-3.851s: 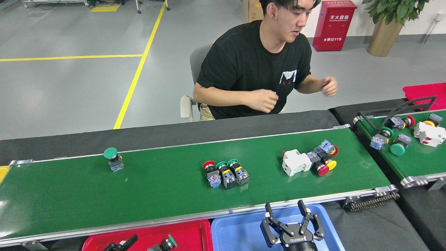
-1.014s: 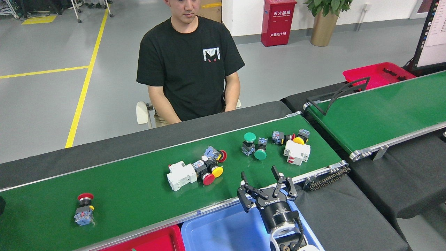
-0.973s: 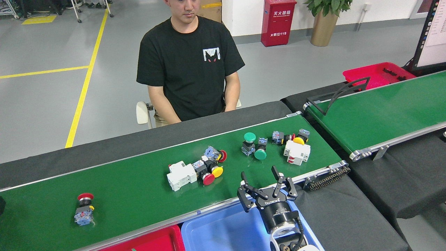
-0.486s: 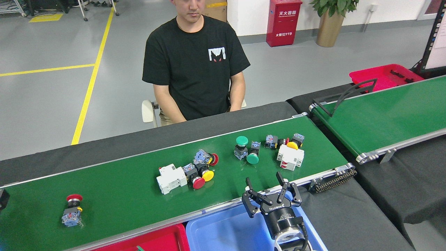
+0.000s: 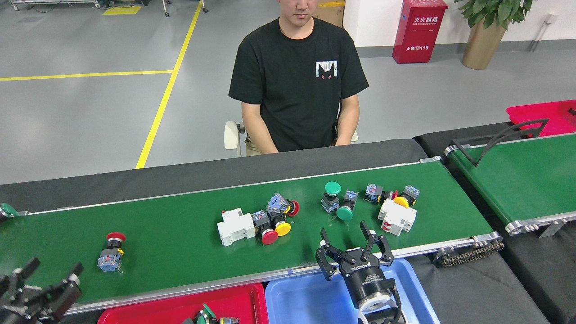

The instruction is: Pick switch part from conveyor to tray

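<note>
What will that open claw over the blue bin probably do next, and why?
Probably reach forward and lower over the green push-buttons: the right gripper is open and empty at the conveyor edge, and those lie straight ahead.

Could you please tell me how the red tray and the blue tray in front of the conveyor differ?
The red tray lies left of the blue tray. The red tray holds a green-capped switch part; what shows of the blue tray is bare. The open right gripper rises over the blue tray, not the red. Both sit against the conveyor.
</note>
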